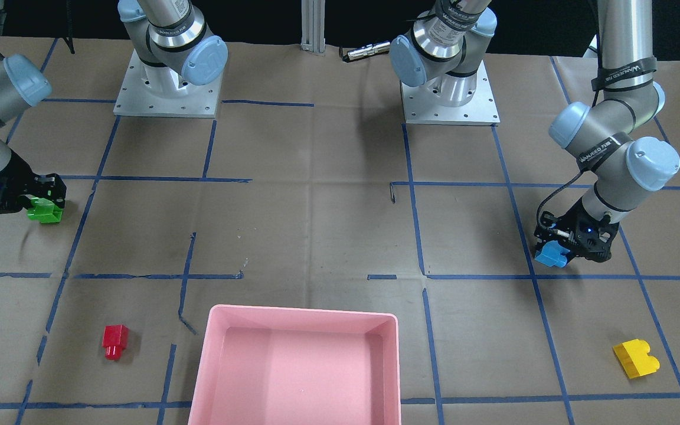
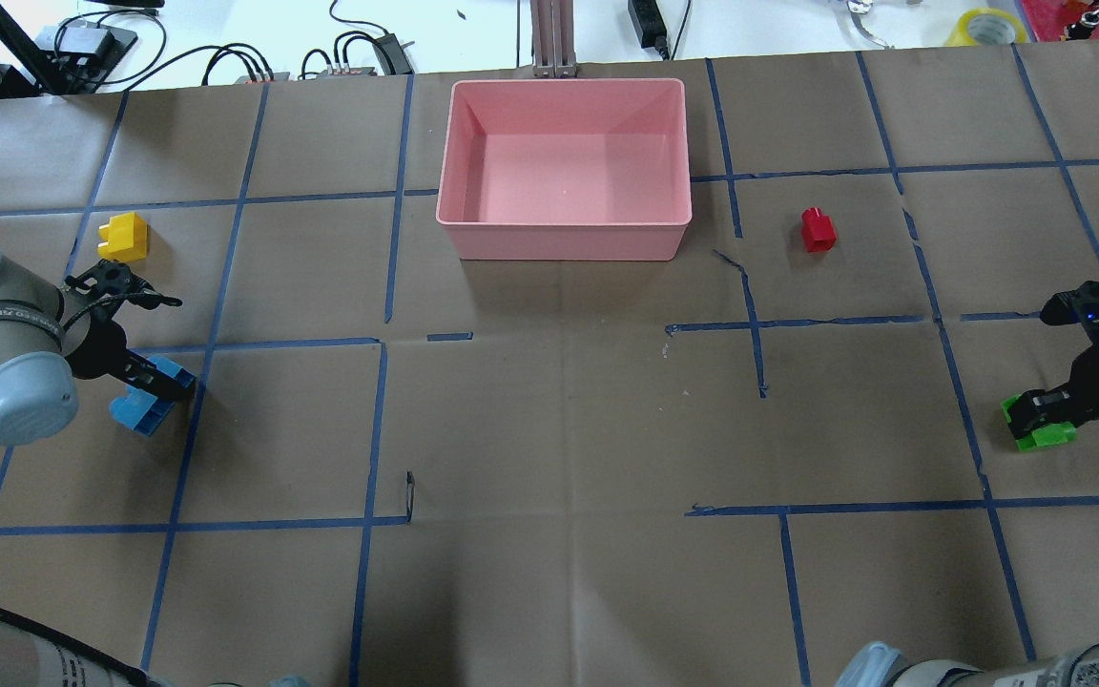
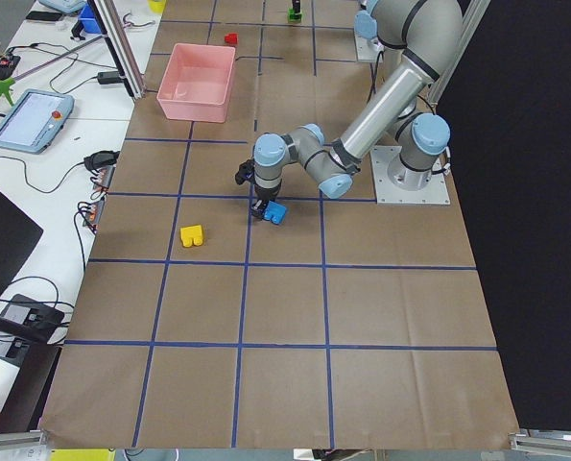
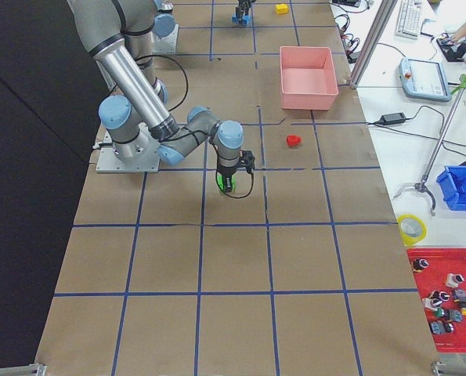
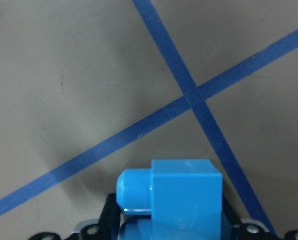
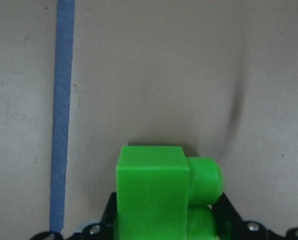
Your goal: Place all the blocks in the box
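Observation:
My left gripper (image 2: 156,384) is shut on the blue brick (image 2: 142,407), low over the table at the left; the brick fills the bottom of the left wrist view (image 5: 186,197). My right gripper (image 2: 1038,412) is shut on the green brick (image 2: 1044,431) at the far right, also seen close in the right wrist view (image 6: 151,195). The yellow brick (image 2: 124,237) lies on the table just beyond the left gripper. The red brick (image 2: 818,230) lies to the right of the pink box (image 2: 564,243), which stands empty at the far middle.
Brown paper with blue tape grid lines (image 2: 383,286) covers the table. Both arm bases (image 1: 451,97) stand at the robot's side. Cables and a tablet (image 3: 31,120) lie on the bench beyond the box. A wide bare stretch of paper lies between each gripper and the box.

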You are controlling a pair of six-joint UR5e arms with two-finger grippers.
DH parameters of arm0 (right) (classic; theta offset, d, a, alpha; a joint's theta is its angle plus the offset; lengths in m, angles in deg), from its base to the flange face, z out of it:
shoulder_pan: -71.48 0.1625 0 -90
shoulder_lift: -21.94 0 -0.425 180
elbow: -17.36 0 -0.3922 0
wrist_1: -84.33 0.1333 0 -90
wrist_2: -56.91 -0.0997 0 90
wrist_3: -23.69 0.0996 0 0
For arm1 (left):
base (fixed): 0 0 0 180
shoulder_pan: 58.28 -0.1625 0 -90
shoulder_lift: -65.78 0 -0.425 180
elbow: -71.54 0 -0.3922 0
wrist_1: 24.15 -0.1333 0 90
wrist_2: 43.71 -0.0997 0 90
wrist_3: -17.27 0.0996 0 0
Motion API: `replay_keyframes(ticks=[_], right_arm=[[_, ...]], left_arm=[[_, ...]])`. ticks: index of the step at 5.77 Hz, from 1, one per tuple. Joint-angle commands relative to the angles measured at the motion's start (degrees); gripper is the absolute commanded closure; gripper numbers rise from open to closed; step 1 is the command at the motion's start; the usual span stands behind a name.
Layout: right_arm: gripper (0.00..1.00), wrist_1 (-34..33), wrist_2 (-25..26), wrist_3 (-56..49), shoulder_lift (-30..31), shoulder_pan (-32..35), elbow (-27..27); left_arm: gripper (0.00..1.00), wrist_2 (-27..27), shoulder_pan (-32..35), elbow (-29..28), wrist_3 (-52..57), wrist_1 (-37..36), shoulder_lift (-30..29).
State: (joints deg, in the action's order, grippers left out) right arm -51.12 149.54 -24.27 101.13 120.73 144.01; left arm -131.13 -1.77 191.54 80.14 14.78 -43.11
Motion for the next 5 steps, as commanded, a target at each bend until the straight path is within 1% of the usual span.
replay_keyframes(ticks=[1, 2, 3, 4, 5], right_arm=[[0.91, 7.8, -0.3, 0.1, 3.1, 0.7, -6.4], [0.92, 13.0, -3.1, 1.1, 5.6, 2.9, -11.5], [0.94, 19.7, -11.5, 6.4, 5.9, 5.6, -18.8], [0.94, 25.1, -13.4, 15.6, 5.2, 9.4, -26.6], [0.93, 27.9, -12.6, 17.4, 4.1, 14.0, -32.5]], left_arm=[[0.74, -0.1, 0.0, -0.8, -0.1, -0.3, 0.3], [0.74, -0.1, 0.3, -4.6, -0.8, 1.3, 1.7], [0.74, -0.1, 0.7, -12.3, -1.4, 9.9, 1.9], [0.74, 0.1, 1.0, -21.6, -3.7, 19.9, 1.2], [0.74, 0.4, 1.2, -29.2, -6.7, 27.6, 0.4]])
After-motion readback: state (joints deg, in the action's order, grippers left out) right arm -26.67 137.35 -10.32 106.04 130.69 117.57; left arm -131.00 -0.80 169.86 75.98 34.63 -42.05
